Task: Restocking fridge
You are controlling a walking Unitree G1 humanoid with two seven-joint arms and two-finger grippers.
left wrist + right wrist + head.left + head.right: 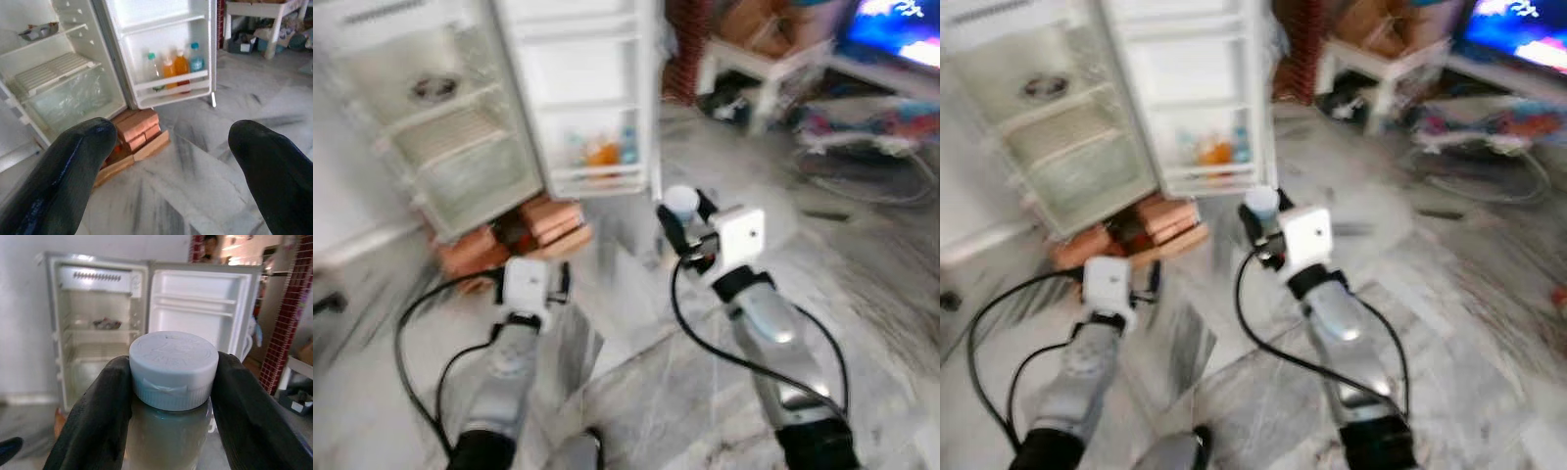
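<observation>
Before the open fridge [460, 117], I carry a bottle [171, 431] in the right gripper [172, 396], jaws clamped just under its pale cap [173, 367]. It looks full of cloudy liquid, so likely heavy and slick; the neck grip seems safest. My left gripper [171, 161] hangs with jaws apart. Door shelf [171, 83] holds four bottles, with room at its left; bricks [543, 225] crowd the base.

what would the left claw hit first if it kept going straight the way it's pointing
Probably the stack of bricks under the open fridge. The open left claw points over bare marble floor towards them, with the door shelf of bottles just above. Depth is hard to judge.
</observation>
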